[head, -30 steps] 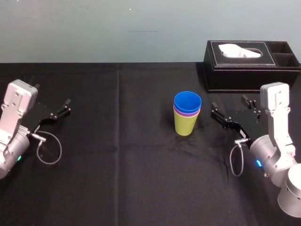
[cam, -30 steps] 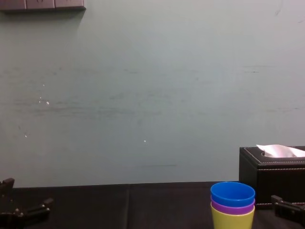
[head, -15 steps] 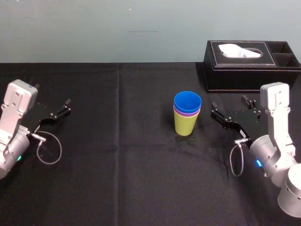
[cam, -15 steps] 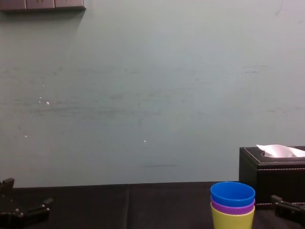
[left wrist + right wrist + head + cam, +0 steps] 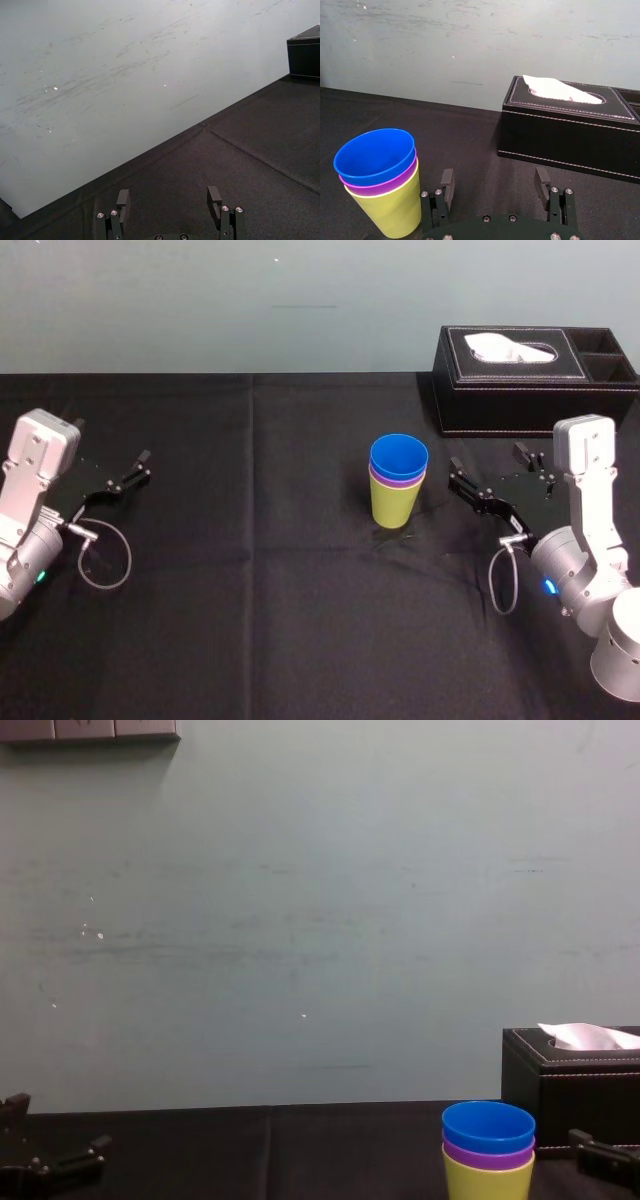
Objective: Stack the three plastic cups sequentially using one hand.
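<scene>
Near your right gripper (image 5: 488, 462), fingers apart, the three plastic cups (image 5: 398, 482) stand nested. Your left gripper (image 5: 110, 445), spread too, sits far off. Black table (image 5: 250, 590), pale wall (image 5: 200, 300).

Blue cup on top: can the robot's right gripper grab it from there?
Probably yes: the open right gripper sits close beside the blue cup, with only bare table between them.

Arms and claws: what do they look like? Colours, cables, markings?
Left arm and right arm are silver-grey, with rounded joints and boxy wrist housings. Left claw and right claw are black, thin-fingered, with visible screws. A grey cable loops at each wrist.
</scene>
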`<state>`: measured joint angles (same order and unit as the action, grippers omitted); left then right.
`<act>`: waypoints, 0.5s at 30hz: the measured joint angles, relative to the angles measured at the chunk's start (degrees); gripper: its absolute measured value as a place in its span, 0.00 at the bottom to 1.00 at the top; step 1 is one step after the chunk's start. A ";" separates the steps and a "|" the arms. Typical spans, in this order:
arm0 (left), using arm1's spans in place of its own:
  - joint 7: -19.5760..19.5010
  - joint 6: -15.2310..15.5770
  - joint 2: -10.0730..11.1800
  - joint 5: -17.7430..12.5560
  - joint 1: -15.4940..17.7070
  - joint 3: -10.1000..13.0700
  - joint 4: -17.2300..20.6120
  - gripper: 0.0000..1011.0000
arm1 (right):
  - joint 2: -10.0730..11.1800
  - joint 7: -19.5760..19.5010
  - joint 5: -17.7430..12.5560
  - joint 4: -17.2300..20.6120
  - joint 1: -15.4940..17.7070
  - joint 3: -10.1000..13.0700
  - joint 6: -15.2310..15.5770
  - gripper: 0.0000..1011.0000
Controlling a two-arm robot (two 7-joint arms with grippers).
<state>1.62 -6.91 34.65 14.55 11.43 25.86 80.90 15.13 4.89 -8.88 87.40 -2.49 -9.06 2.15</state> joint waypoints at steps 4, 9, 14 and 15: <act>0.00 0.00 0.00 0.00 0.00 0.00 0.00 1.00 | 0.00 0.00 0.00 0.00 0.00 0.00 0.00 0.99; 0.00 0.00 0.00 0.00 0.00 0.00 0.00 1.00 | 0.00 0.00 0.00 0.00 0.00 0.00 0.00 0.99; 0.00 0.00 0.00 0.00 0.00 0.00 0.00 1.00 | 0.00 0.00 0.00 0.00 0.00 0.00 0.00 0.99; 0.00 0.00 0.00 0.00 0.00 0.00 0.00 1.00 | 0.00 0.00 0.00 0.00 0.00 0.00 0.00 0.99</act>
<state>1.62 -6.91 34.65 14.55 11.43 25.86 80.90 15.13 4.89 -8.88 87.40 -2.49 -9.07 2.15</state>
